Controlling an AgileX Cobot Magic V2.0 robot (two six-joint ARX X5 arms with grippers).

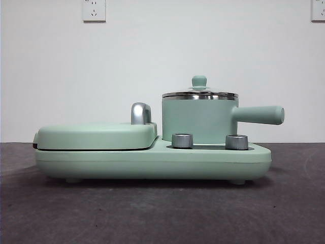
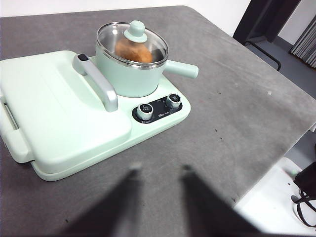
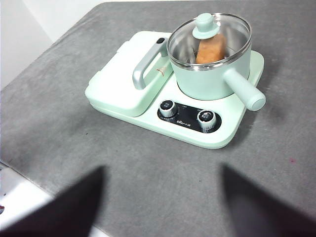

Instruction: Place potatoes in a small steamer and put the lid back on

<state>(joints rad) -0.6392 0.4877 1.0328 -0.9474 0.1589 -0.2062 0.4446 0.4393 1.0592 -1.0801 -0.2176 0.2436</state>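
Potato only seen thru lid w/ knob partly hiding it.

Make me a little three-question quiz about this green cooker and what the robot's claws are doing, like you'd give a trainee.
1. True or false: the lid sits on the small steamer.
2. Where is the potato?
A. on the table
B. inside the small steamer, seen through the glass
C. in a claw
3. Fill in: both claws, the left claw and the right claw, are ____ and hold nothing.

Key
1. True. The lid rests on the pot's steel rim, knob up.
2. B. Both wrist views show it under the glass lid.
3. Open. Each hangs back over the table, away from the cooker.
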